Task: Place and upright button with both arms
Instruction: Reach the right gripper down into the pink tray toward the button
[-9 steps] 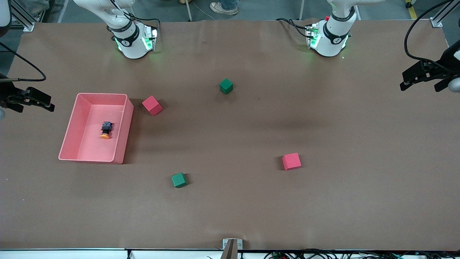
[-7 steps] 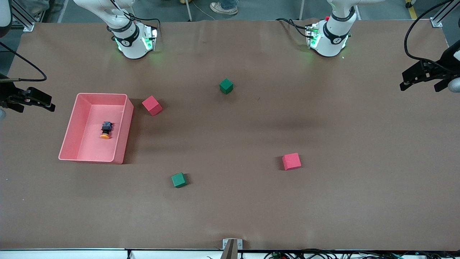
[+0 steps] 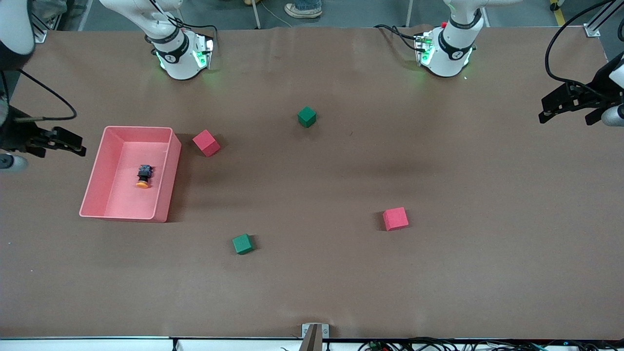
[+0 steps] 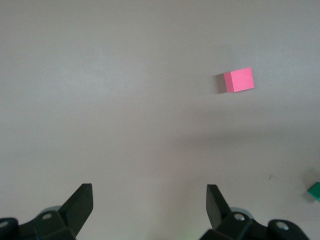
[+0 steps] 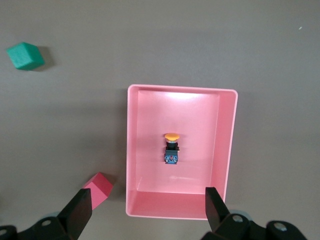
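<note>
Lying on its side in the pink tray, the button points its cap toward 6 o'clock; right gripper, wide open and empty, hovers nearer at its 10 o'clock; left gripper, open and empty, waits.

I see a pink tray at the right arm's end, a red cube just beside it, a green cube farther off, another green cube and another red cube nearer the front camera.

button black, orange cap | tray pink | table brown
</note>
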`<state>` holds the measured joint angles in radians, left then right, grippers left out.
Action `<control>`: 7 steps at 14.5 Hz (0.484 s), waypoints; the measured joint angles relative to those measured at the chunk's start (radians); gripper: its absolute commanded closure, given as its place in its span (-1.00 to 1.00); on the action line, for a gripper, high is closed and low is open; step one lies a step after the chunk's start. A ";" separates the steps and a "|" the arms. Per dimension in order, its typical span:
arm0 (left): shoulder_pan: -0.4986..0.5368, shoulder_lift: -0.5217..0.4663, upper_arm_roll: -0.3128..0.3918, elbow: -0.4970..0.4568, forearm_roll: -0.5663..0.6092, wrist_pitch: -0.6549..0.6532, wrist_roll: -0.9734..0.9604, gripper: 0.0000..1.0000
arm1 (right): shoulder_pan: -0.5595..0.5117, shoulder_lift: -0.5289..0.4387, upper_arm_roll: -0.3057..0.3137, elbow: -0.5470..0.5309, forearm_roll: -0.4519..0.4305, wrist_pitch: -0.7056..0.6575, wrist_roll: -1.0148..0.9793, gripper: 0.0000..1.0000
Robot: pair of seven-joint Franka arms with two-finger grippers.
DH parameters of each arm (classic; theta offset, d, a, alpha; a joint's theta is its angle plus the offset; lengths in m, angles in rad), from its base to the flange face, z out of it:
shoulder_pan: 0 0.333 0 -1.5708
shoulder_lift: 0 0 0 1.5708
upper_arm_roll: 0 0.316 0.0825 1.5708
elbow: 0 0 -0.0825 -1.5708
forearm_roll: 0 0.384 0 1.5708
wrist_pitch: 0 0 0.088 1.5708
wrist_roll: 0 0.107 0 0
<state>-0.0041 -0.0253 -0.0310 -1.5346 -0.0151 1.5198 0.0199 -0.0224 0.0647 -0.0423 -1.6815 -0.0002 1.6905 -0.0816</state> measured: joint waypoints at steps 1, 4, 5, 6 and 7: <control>0.000 0.000 0.000 0.000 0.000 0.000 0.000 -1.00 | 0.000 0.001 0.000 -0.037 -0.002 0.033 0.002 -1.00; 0.000 0.002 -0.001 0.000 0.000 0.001 0.000 -1.00 | 0.000 0.004 -0.003 -0.154 -0.003 0.158 0.005 -1.00; 0.000 0.004 -0.001 0.000 0.000 0.002 0.000 -1.00 | 0.000 0.004 -0.004 -0.204 -0.003 0.204 0.005 -1.00; 0.000 0.006 -0.001 0.000 0.000 0.002 0.000 -1.00 | -0.001 0.005 -0.005 -0.253 -0.003 0.249 0.006 -1.00; -0.001 0.008 -0.001 0.000 0.000 0.002 0.000 -1.00 | -0.003 0.006 -0.006 -0.299 -0.003 0.291 0.008 -1.00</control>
<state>-0.0046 -0.0173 -0.0324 -1.5348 -0.0151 1.5218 0.0199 -0.0254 0.0706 -0.0481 -1.9809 -0.0034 1.9819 -0.0733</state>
